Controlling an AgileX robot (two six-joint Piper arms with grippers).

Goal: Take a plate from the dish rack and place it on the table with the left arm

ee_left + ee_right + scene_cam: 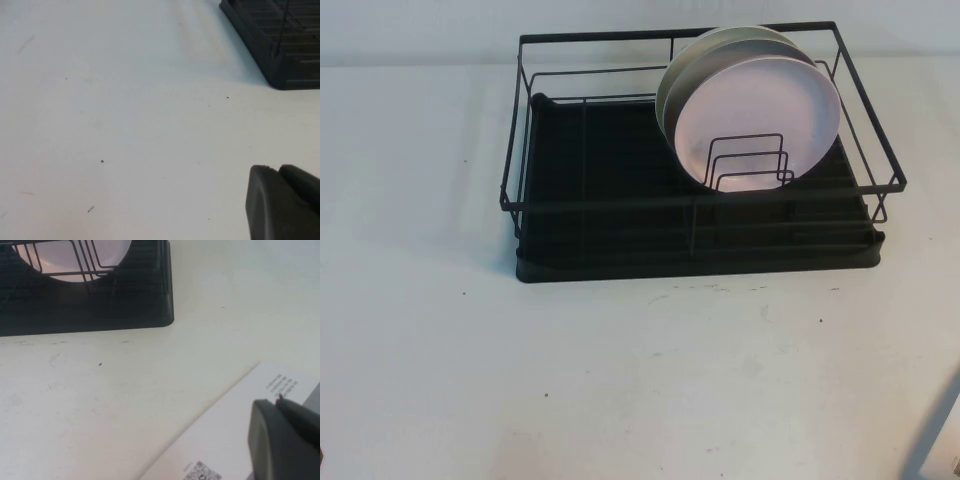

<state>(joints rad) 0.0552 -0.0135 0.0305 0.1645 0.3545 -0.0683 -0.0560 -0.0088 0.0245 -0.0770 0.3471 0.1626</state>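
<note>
The pale pink plate stands upright in the wire dividers at the right end of the black dish rack, with a cream grey-green plate right behind it. The rack sits at the back of the white table. Neither arm shows in the high view. In the left wrist view my left gripper is shut and empty, low over bare table, apart from the rack's corner. In the right wrist view my right gripper is shut and empty, with the rack and the pink plate beyond it.
A white printed paper sheet lies on the table under the right gripper. The left half of the rack holds nothing. The table has small dark specks and scuffs in front of the rack.
</note>
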